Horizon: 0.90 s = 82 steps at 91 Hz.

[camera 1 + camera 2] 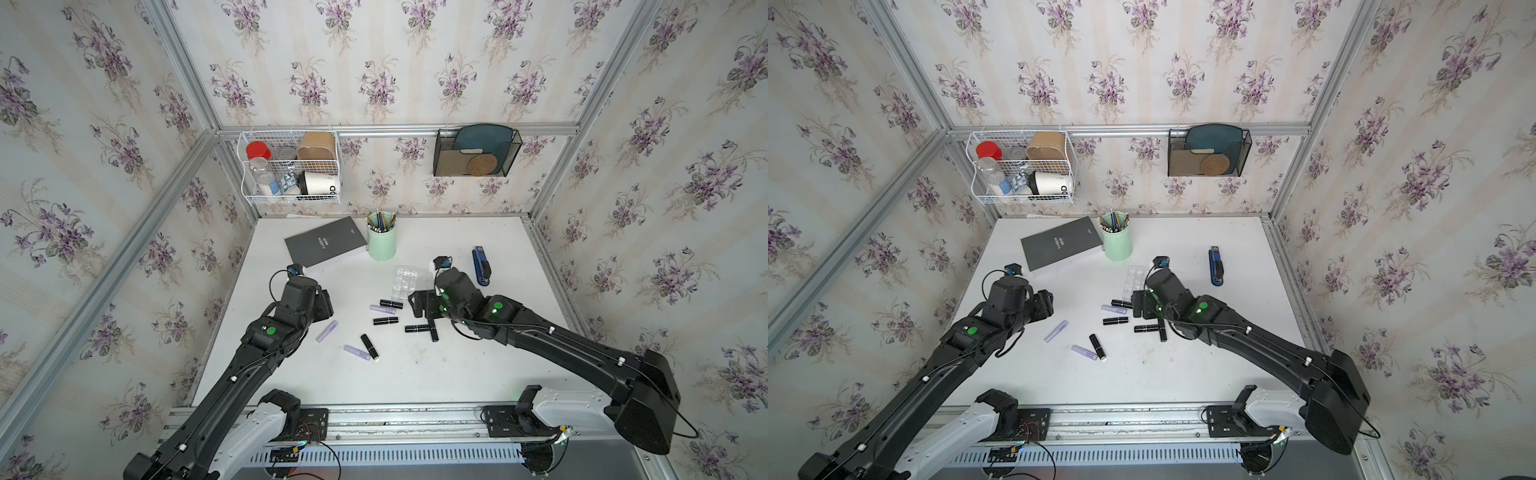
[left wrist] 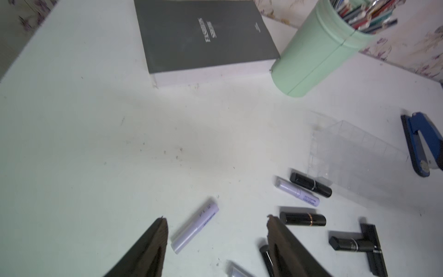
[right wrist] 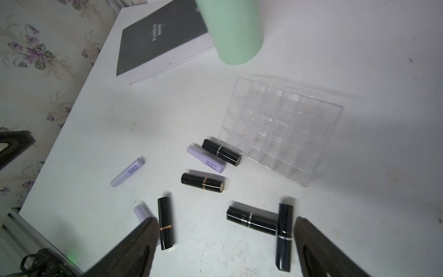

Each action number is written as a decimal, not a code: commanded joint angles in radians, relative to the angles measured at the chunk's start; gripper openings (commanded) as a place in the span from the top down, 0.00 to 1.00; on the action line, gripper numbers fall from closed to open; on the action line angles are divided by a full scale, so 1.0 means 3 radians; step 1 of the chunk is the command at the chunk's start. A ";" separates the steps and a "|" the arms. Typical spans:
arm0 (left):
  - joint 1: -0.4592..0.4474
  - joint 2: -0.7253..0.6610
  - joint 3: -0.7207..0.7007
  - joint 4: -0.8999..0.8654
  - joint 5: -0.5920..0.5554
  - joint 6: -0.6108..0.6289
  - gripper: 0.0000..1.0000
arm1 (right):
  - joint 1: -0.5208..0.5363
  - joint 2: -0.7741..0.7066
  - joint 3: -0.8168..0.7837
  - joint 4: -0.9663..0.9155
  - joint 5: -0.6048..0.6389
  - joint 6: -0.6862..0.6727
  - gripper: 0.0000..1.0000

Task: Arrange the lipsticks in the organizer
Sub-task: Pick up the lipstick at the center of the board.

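all eight lipsticks (image 3: 202,182) lie flat on the worktop (image 3: 359,72), scattered just beside the clear organizer (image 3: 280,129). every visible cell is empty: no placement is done, eight remain. the left claw (image 2: 217,218) and the right claw (image 3: 226,219) hover above them, both spread wide and empty.

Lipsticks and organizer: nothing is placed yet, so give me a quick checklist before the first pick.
1. Left gripper open and empty: ok.
2. Right gripper open and empty: ok.
3. Organizer cells free: ok.
4. All eight lipsticks visible, lying on the table: ok.
5. Lone lilac lipstick clear of neighbours: ok.
6. Two black lipsticks near the right gripper separated: not ok, they touch in a T.
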 commanded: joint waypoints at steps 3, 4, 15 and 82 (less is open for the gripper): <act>-0.0237 0.0108 -0.0020 -0.0216 -0.0117 -0.0329 0.31 | 0.0217 0.0344 0.0165 0.0010 0.0171 -0.0118 0.11; -0.0246 0.0116 -0.0013 -0.0239 -0.0121 -0.0332 0.31 | 0.0227 0.0364 0.0169 0.0032 0.0143 -0.0126 0.12; -0.0259 0.0080 -0.0017 -0.0455 -0.0218 -0.0275 0.31 | 0.0445 0.0580 0.0258 0.0262 0.0030 -0.0295 0.17; 0.0540 0.0089 -0.0194 -0.0355 0.0441 -0.0275 0.23 | 0.1207 0.1656 0.0822 0.0230 -0.0108 -0.0861 0.36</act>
